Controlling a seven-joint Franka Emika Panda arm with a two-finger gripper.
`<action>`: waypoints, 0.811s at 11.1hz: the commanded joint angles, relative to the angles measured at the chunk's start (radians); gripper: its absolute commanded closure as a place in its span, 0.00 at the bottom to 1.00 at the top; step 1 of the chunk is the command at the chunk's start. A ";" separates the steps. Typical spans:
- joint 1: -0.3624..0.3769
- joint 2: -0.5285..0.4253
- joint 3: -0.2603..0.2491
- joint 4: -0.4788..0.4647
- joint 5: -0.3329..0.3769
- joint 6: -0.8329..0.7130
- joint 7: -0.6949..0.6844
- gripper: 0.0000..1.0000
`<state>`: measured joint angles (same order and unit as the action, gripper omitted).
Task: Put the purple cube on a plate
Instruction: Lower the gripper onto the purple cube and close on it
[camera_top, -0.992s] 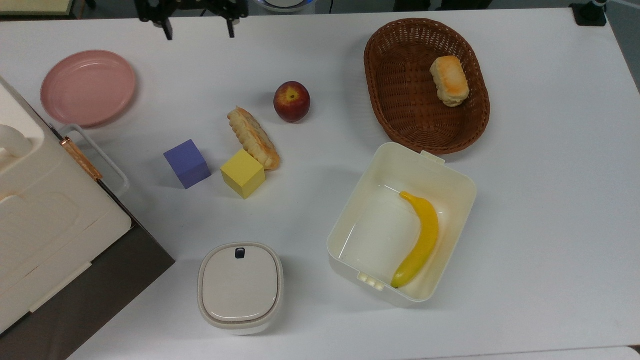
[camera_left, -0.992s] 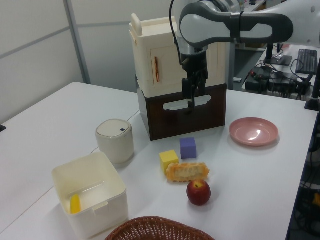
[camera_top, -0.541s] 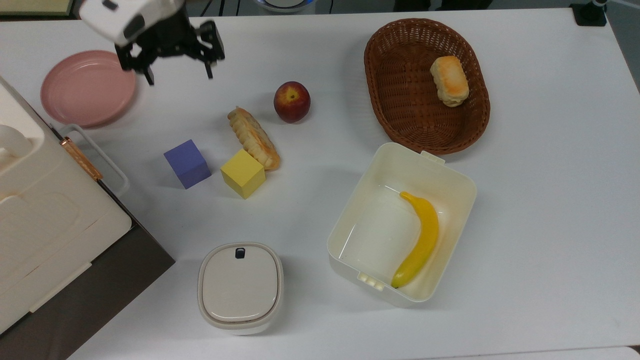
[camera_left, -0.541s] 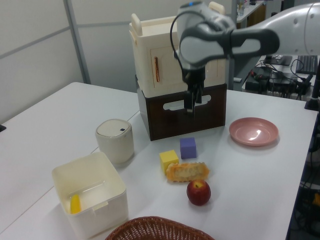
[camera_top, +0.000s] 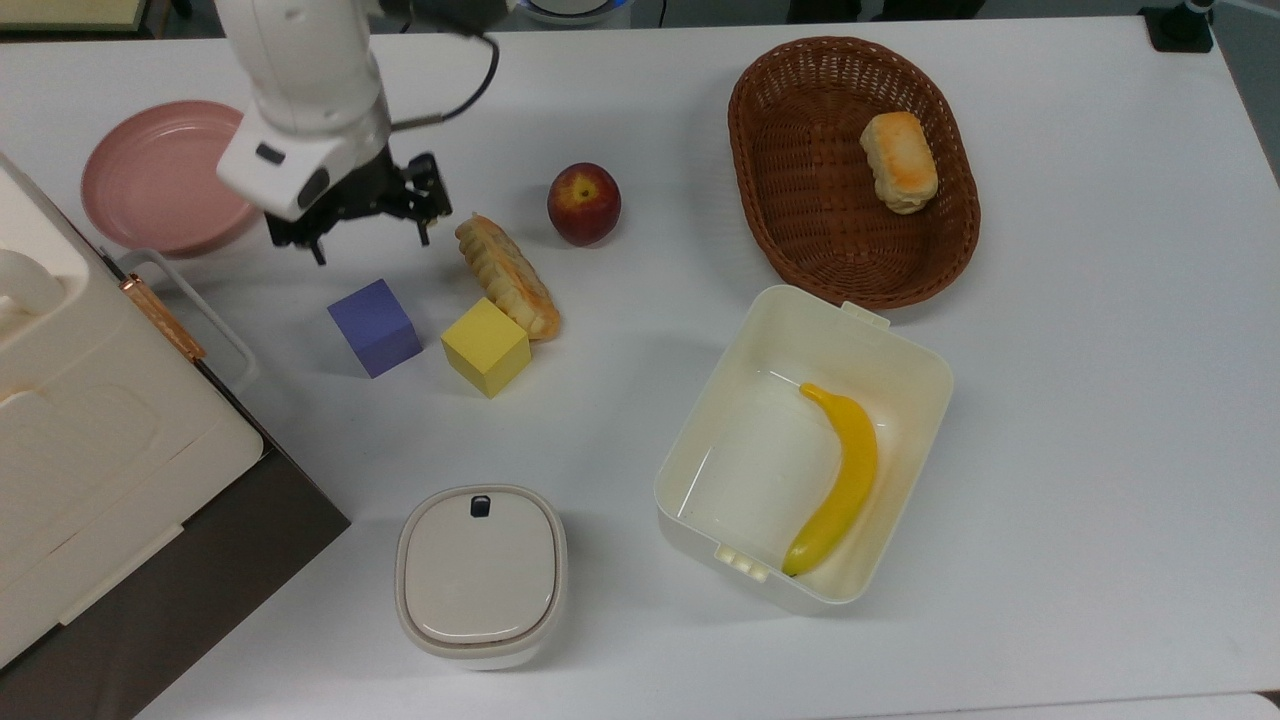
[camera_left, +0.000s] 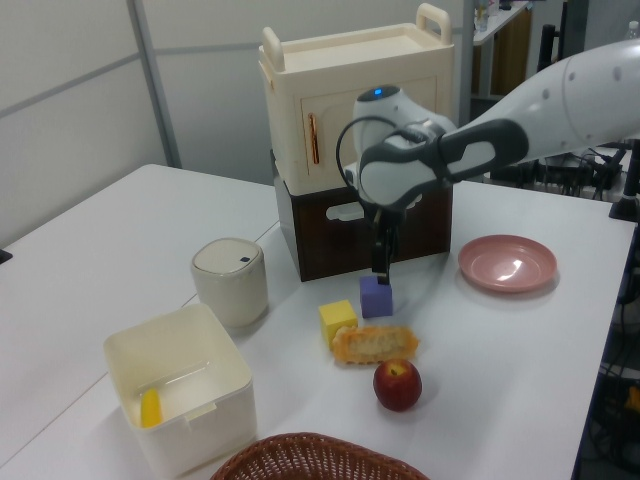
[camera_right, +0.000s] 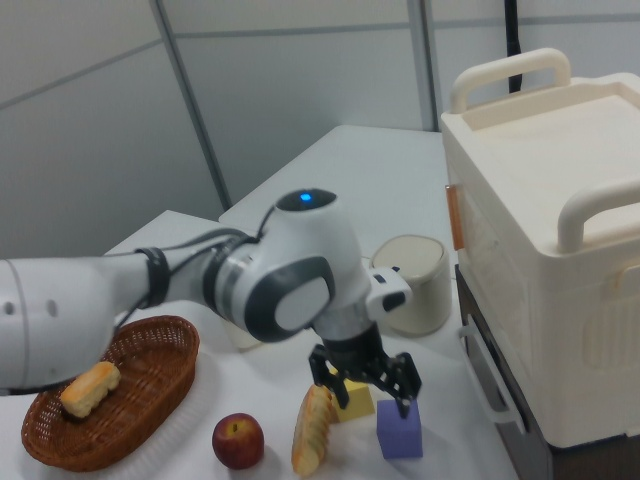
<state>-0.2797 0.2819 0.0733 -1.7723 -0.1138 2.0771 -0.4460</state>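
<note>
The purple cube (camera_top: 375, 327) sits on the white table, just left of a yellow cube (camera_top: 485, 347) in the top view. My gripper (camera_top: 372, 249) hangs open a little above and behind the purple cube, its fingers spread wider than the cube and holding nothing. In the left view the gripper (camera_left: 381, 270) is right over the purple cube (camera_left: 377, 298). The right view has the gripper (camera_right: 368, 398) just above the purple cube (camera_right: 403, 432). The pink plate (camera_top: 150, 180) lies empty at the top view's far left, partly behind my arm.
A long pastry (camera_top: 507, 275) touches the yellow cube, with an apple (camera_top: 584, 203) beyond it. A wicker basket (camera_top: 790, 200) holds a bun. An open white box (camera_top: 900, 360) holds a banana. A lidded pot (camera_top: 480, 575) and a cream cabinet (camera_top: 90, 430) stand nearby.
My arm has swung from the table's far edge past the plate and come down over the purple cube. The gripper stayed open; nothing on the table moved.
</note>
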 joint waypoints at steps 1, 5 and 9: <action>-0.022 0.058 -0.003 -0.003 -0.020 0.095 -0.026 0.00; -0.021 0.127 -0.001 0.019 -0.018 0.150 -0.008 0.00; -0.016 0.181 0.003 0.065 -0.018 0.155 -0.008 0.26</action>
<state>-0.3026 0.4293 0.0763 -1.7441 -0.1223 2.2169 -0.4522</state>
